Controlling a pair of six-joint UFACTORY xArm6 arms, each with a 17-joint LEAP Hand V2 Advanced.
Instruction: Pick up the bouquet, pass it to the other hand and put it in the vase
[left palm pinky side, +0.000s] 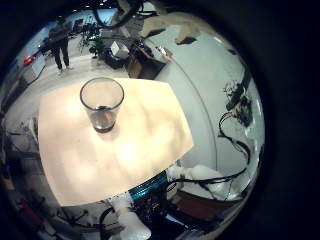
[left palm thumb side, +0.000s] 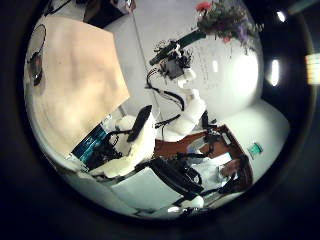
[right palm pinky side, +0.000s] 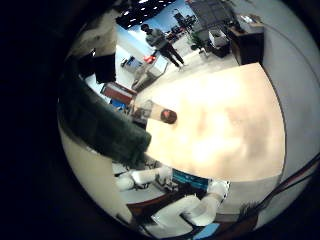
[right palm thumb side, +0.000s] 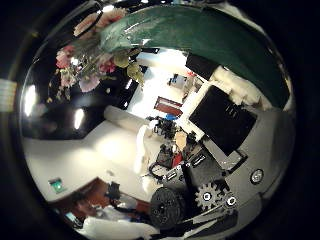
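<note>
Left little finger side palm view – clear round glass vase (left palm pinky side: 102, 103) on pale wooden table (left palm pinky side: 150, 130), robot hand grips unclear.

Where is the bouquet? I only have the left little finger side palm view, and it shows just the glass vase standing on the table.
Observer: In the right hand. The left thumb side palm view shows it holding the bouquet in the air, clear of the table.
Operator: Does it sit close in that palm?
Observer: Yes. The stems run right across the right little finger side palm view and fill much of it.
Operator: Is that hand over the table?
Observer: It looks so. That same view looks down on the tabletop, with the vase seen from above beside the stems.
</note>
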